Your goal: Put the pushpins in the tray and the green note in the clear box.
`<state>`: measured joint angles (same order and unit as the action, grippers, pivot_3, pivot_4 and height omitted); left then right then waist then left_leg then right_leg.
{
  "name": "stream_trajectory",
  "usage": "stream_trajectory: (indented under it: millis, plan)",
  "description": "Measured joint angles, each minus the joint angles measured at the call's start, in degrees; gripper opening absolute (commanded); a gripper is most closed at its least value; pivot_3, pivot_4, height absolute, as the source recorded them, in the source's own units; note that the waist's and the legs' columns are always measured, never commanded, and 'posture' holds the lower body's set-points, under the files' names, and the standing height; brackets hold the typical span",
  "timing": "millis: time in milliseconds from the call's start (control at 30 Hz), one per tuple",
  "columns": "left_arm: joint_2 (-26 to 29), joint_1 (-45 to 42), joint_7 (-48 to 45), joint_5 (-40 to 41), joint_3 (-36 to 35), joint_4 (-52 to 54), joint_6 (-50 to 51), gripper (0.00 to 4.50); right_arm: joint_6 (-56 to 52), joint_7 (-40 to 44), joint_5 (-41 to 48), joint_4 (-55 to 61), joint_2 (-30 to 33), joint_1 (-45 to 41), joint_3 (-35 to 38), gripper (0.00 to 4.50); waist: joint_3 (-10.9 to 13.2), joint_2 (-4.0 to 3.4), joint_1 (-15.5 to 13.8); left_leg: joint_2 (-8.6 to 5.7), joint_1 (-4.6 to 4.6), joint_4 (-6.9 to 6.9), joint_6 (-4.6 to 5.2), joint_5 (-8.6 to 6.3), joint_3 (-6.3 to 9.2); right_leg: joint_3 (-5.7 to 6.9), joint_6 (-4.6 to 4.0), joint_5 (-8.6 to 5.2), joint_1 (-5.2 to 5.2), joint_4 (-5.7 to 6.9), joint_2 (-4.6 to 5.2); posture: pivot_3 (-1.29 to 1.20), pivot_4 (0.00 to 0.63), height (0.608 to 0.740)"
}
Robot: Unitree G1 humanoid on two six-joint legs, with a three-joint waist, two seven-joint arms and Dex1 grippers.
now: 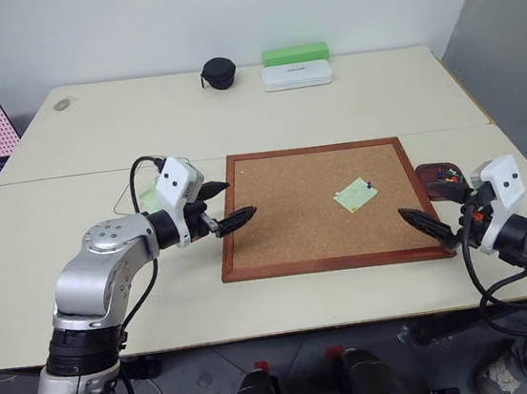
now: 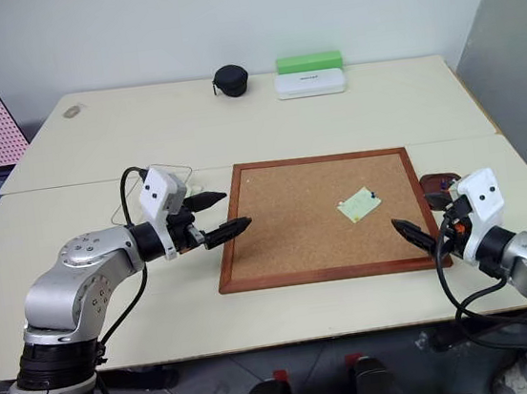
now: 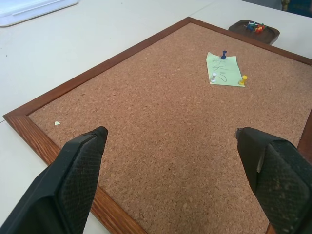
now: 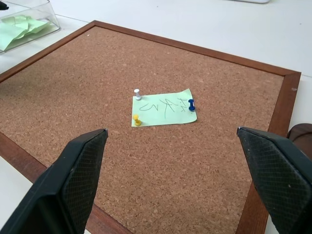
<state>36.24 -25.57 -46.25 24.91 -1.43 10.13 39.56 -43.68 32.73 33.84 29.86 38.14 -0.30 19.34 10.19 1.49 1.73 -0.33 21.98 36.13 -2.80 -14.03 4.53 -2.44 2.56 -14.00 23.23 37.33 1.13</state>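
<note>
The two head views look forward and down from the table's (image 1: 264, 120) near edge, taking in the whole corkboard (image 1: 295, 222) from well back. Each wrist view sits low and close over the corkboard, the left from its left edge, the right from its right edge. All share the note (image 4: 163, 109).

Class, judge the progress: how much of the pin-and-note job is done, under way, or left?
Done: nothing on this pale-green paper note. It lies on the wood-framed corkboard, held by white, yellow and blue pushpins. In hand: nothing; left gripper and right gripper open. Left: pins to the reddish-brown tray, note to the clear plastic box.
</note>
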Motion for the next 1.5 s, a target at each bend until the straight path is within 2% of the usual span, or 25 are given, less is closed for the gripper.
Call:
stream_trajectory:
  millis: [233, 500, 600, 667, 700, 800, 967, 1033, 1367, 1500]
  plan:
    - [-0.46, 0.00, 0.41, 0.19, 0.02, 0.00, 0.32, 4.46, -0.14, -0.32, 0.30, 0.17, 0.00, -0.18, -0.20, 4.50, 0.00, 0.00, 0.00, 0.00, 0.00, 0.00, 0.00, 0.00, 0.00, 0.00, 0.00, 0.00, 0.00, 0.00, 0.00, 0.00, 0.150, 0.740]
    - [0.76, 0.13, -2.05, 8.62, -1.50, 3.04, 9.27, 4.46, -4.45, 0.35, 5.90, 1.42, 1.98, -1.50, 0.33, 4.50, 0.01, 0.01, 0.07, 0.01, 0.00, 0.01, 0.00, 0.00, 0.01, 0.00, 0.00, 0.00, 0.00, 0.02, 0.00, 0.00, 0.150, 0.740]
    - [1.14, 0.46, -1.41, 7.79, -1.27, 4.36, 8.29, 4.46, -5.06, 0.03, 6.52, 0.84, 2.10, -3.79, 0.52, 4.50, 0.00, 0.00, 0.06, 0.00, -0.04, 0.01, 0.00, 0.00, -0.04, -0.04, 0.00, 0.00, 0.00, 0.02, 0.00, 0.00, 0.150, 0.740]
    - [-0.16, 1.04, 1.34, 4.44, -0.14, 4.16, 5.34, 4.11, -4.14, -0.54, 5.11, -0.56, 2.48, -5.43, 0.03, 4.50, 0.00, 0.00, -0.01, -0.03, -0.05, 0.02, 0.00, 0.00, -0.04, -0.04, 0.01, 0.01, -0.02, 0.01, 0.01, 0.00, 0.150, 0.740]
    - [-2.49, 1.49, 3.67, 2.51, 0.59, 3.65, 3.47, 4.06, -3.05, -0.74, 3.37, -1.52, 2.67, -5.79, -0.88, 4.50, 0.00, 0.01, -0.09, -0.03, -0.03, 0.03, 0.00, 0.00, -0.04, -0.05, 0.01, 0.01, -0.03, 0.00, 0.02, 0.00, 0.150, 0.740]
    - [-7.62, 2.84, 7.35, 0.43, 2.55, 2.67, 0.51, 3.45, -0.67, -1.51, -0.20, -3.77, 2.41, -6.43, -4.21, 4.50, 0.01, 0.03, -0.13, -0.03, 0.05, 0.03, 0.00, 0.00, -0.02, -0.02, 0.01, 0.02, -0.01, -0.04, 0.04, 0.00, 0.150, 0.740]
    - [-16.57, 2.00, 11.62, -6.53, 9.03, -4.63, -8.87, 2.37, 5.52, -4.45, -7.09, -9.72, -2.09, -9.50, -9.61, 4.50, -0.02, 0.02, -0.24, -0.05, 0.00, 0.05, 0.00, 0.01, -0.04, -0.05, -0.17, 0.14, -0.03, -0.02, 0.03, 0.00, 0.150, 0.740]
    - [-19.74, 0.66, 12.51, -8.32, 10.69, -8.70, -11.27, 2.06, 7.11, -5.46, -8.75, -11.63, -3.93, -10.56, -11.06, 4.50, -0.01, 0.02, -0.23, -0.06, 0.05, 0.09, 0.00, 0.01, -0.04, -0.05, -0.15, 0.15, 0.00, -0.02, 0.03, 0.00, 0.150, 0.740]
    - [-22.63, -2.81, 9.60, -12.86, 13.99, -20.45, -20.20, 0.16, 13.68, -7.87, -16.06, -22.62, -9.53, -17.48, -15.37, 4.50, -0.03, -0.02, 0.08, -0.06, 0.00, 0.11, 0.00, 0.01, -0.08, -0.08, -0.19, 0.17, 0.00, 0.05, 0.01, 0.00, 0.150, 0.740]
    - [-23.16, -3.73, 8.03, -13.89, 14.57, -22.77, -21.66, 0.07, 16.12, -7.92, -17.64, -27.69, -11.65, -19.49, -16.31, 4.50, -0.03, -0.02, 0.00, -0.06, 0.01, 0.11, 0.00, 0.01, -0.06, -0.07, -0.22, 0.19, 0.00, 0.06, 0.01, 0.00, 0.150, 0.740]
